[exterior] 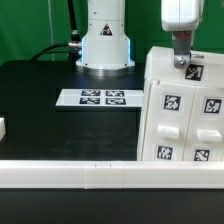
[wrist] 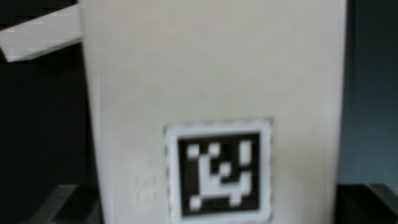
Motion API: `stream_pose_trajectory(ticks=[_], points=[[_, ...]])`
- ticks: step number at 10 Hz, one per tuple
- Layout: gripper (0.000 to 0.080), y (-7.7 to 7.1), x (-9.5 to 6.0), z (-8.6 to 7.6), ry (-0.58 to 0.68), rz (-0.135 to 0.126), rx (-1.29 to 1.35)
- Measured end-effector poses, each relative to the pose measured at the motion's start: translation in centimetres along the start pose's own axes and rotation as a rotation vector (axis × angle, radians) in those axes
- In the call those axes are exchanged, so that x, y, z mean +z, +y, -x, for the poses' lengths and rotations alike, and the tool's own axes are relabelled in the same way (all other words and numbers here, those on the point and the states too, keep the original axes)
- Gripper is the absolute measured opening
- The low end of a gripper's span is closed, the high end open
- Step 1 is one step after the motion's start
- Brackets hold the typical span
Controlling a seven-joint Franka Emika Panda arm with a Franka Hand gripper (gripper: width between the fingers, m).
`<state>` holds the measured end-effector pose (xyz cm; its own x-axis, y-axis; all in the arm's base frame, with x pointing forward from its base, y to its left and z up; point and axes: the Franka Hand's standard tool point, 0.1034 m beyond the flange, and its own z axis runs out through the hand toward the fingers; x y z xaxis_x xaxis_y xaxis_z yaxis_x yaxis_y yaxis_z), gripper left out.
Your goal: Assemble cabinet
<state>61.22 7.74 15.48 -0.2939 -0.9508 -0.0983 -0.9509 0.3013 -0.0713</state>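
In the upper right of the exterior view, the gripper (exterior: 181,62) comes down from the top edge of the frame and meets the upper rim of the cabinet (exterior: 180,110). Its fingers sit on the rim's top edge and are apart from each other, but the pictures are too small to show whether they are closed on the panel or whether they are moving, so I cannot tell its state.

The cabinet fills the right side of the exterior view, from near the top down to the long white rail (exterior: 100,172) that runs across the lower part of the frame. It is a large white box, leaning slightly. Its facing side carries four black-and-white square tags, two upper and two lower, with a small tag near the gripper. Two drawer fronts with white handles can be made out on that side.

The marker board (exterior: 100,98) lies flat on the black table (exterior: 40,100), left of centre, its right end reaching the cabinet's left edge.

The wrist view shows a tall white panel of the cabinet (wrist: 196,80) with one blurred tag (wrist: 217,170) low on it. No readable writing appears.
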Motion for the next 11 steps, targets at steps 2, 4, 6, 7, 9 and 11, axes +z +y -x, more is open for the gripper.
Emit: stream_pose_trajectory(ticks=[2,4,6,7,9,11], points=[[0.0794,0.08,0.08,0.1,-0.001,0.001,-0.01],[0.0798,0.14,0.15,0.17,-0.001,0.003,-0.017],[0.0797,0.2,0.22,0.25,-0.001,0.004,-0.029],[0.0797,0.24,0.26,0.28,0.0,0.004,-0.033],[0.0797,0.3,0.35,0.34,0.0,0.006,-0.04],[0.0797,0.35,0.4,0.39,0.001,0.006,-0.051]])
